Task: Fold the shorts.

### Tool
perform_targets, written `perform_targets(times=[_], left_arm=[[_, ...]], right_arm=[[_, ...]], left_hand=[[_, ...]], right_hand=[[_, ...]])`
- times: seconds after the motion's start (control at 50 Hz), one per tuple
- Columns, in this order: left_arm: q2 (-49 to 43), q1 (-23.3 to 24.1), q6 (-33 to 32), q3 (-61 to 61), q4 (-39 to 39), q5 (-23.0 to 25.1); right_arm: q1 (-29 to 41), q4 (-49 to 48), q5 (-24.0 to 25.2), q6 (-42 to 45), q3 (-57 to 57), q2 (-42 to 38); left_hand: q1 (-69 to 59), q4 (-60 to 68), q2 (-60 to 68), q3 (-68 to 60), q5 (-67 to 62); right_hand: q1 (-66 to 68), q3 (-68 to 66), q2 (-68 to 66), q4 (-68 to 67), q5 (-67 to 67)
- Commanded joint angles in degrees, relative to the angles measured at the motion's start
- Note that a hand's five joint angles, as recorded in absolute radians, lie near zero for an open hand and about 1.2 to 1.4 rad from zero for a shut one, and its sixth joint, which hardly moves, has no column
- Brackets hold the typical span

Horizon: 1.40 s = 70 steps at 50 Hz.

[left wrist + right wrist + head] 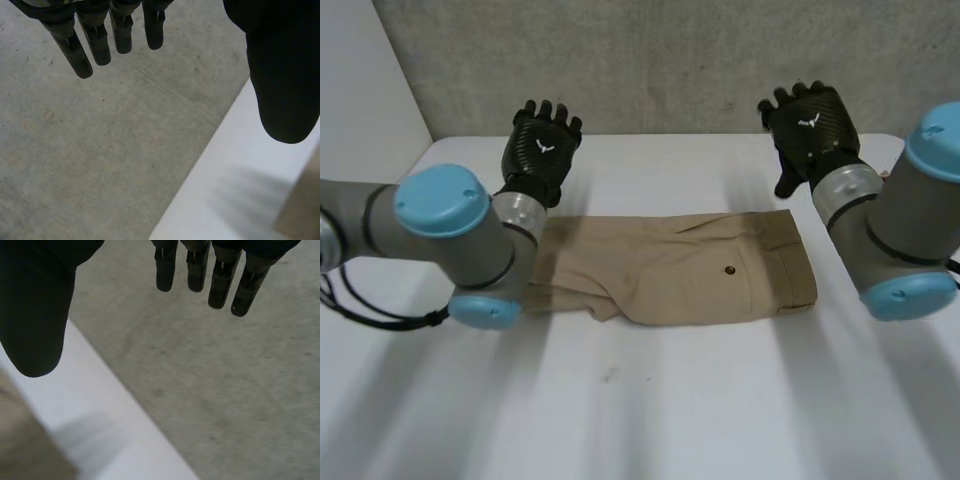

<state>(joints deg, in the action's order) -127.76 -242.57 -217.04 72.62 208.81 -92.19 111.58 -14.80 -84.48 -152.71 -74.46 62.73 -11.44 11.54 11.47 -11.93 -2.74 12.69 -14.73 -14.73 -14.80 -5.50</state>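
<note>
Shorts: tan shorts [680, 268] are seen lying flat across the middle of the white table [670, 400], stretched out sideways as one long strip.
Waistband: the waistband [792, 262] is turned toward the right arm's side, and a small dark button [729, 270] is facing up just beside it.
Leg end: partly hidden behind the left arm [440, 230], so its edge cannot be made out.
Left hand: the left hand [542, 145] is held above the far part of the table, past the shorts' leg end and clear of the cloth.
Left fingers: the fingers [75, 50] are stretched out straight, well apart from the thumb [282, 75], and nothing is gripped.
Right hand: the right hand [810, 122] is raised near the table's far edge, beyond the waistband, with the cloth untouched.
Right fingers: the fingers [220, 280] are extended and relaxed, the thumb [35, 315] is set wide, and nothing is held.
Backdrop: a grey wall [650, 60] is seen behind the table, ahead of both sets of fingertips.
</note>
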Motion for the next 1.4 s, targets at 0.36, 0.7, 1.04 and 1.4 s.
perform_targets(times=[0.36,0.7,1.04,1.4], left_arm=[[3.0,-4.4,9.8,9.7,-16.5,1.0],[-3.8,-8.6,1.0,7.6,-17.4,1.0],[16.9,-4.0,11.5,6.9,-20.5,0.9],[20.6,-3.8,12.7,15.3,-20.5,0.7]], right_arm=[[-5.9,16.1,13.6,-14.1,16.1,-22.0],[-7.3,16.1,7.9,-10.9,20.9,-27.3],[-7.3,14.9,8.8,-15.8,14.0,-5.4],[-9.5,14.1,8.8,-6.3,-13.3,7.8]], left_hand=[[-13.4,13.3,13.4,-12.9,-12.1],[-11.4,11.3,11.4,-10.9,-10.1],[-6.0,5.9,6.0,-5.5,-4.7],[-5.3,5.2,5.3,-4.8,-4.0]], right_hand=[[31.9,-29.9,-29.9,-29.8,-29.1],[-2.7,4.7,4.7,4.8,5.5],[-2.7,4.7,4.7,4.8,5.5],[6.0,-3.9,-3.9,-3.9,-3.2]])
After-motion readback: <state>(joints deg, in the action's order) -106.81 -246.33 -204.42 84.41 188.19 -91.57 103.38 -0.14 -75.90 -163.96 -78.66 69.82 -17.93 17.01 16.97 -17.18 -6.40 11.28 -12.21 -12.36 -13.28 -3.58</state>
